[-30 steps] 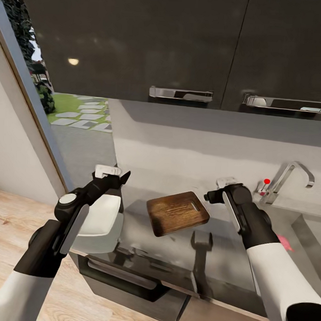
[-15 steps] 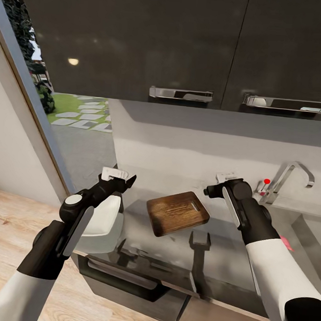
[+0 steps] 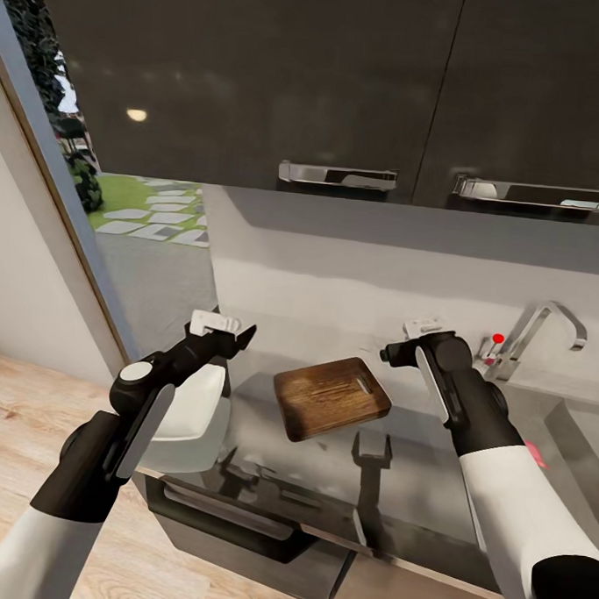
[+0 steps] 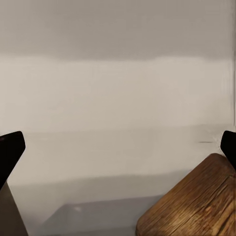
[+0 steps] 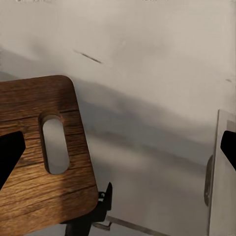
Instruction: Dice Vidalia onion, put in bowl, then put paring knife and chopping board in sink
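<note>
Between my two grippers, on the grey table (image 3: 430,482), lies the chopping board (image 3: 331,397), dark brown wood, flat, slot hole toward the tap end. Nothing rests on it.

Left gripper (image 3: 220,332): raised above the table, fingers spread wide, nothing held. Left wrist view shows both black fingertips (image 4: 10,152) at the frame edges, far apart, with a corner of the board (image 4: 194,204) ahead near one of them.

Right gripper (image 3: 412,339): also raised, beside the board's far corner, on the tap side. Right wrist view shows the fingertips (image 5: 10,155) wide apart, empty, the board's slot end (image 5: 42,162) below and toward one of them.

Bowl (image 3: 187,403): white, under my left forearm, at the table's end, apart from the board.

Sink (image 3: 582,442): steel basin off past my right arm; chrome tap (image 3: 543,334) with red dot just beyond the right gripper.

Vidalia onion (image 3: 532,452): a pink sliver peeks out from behind my right forearm, at the sink. Mostly hidden.

Dark wall cabinets (image 3: 346,82) with chrome handles hang above both grippers.
</note>
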Motion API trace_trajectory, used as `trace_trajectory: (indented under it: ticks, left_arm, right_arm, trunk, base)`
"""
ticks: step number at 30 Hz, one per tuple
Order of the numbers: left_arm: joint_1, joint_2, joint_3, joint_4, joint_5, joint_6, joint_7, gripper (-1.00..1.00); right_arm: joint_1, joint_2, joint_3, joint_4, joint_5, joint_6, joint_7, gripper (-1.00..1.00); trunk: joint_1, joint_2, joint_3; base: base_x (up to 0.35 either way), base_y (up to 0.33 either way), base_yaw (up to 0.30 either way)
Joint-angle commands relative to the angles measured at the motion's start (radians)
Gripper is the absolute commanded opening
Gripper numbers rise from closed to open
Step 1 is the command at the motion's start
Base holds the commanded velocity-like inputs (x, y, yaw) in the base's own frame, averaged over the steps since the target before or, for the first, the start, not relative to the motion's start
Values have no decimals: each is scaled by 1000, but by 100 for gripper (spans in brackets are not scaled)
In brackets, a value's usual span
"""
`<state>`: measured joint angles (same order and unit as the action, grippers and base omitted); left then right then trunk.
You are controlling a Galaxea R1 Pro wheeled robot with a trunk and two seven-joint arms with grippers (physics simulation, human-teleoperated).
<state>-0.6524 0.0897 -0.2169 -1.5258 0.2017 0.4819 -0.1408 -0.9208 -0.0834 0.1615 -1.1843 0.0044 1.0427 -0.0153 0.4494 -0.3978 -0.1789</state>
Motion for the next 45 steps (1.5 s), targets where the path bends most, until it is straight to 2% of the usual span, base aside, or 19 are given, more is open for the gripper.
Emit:
trace_trajectory:
  ticks: [1, 18, 45]
  left_arm:
    - [-1, 0, -1, -1, 5, 6, -1, 100]
    - [-1, -1, -1, -4, 6, 6, -26, 100]
    - [-1, -1, 0, -2, 7, 6, -28, 100]
  right_arm:
    - [-1, -1, 3, -1, 0, 4, -2, 100]
    - [-1, -1, 3, -22, 2, 4, -2, 100]
    - [-1, -1, 1, -31, 2, 4, -2, 100]
  trunk:
    - [1, -2, -2]
    - [1, -2, -2]
    - [1, -2, -9]
  base:
    - [0, 0, 0]
    - [47, -53, 0]
    - [9, -13, 0]
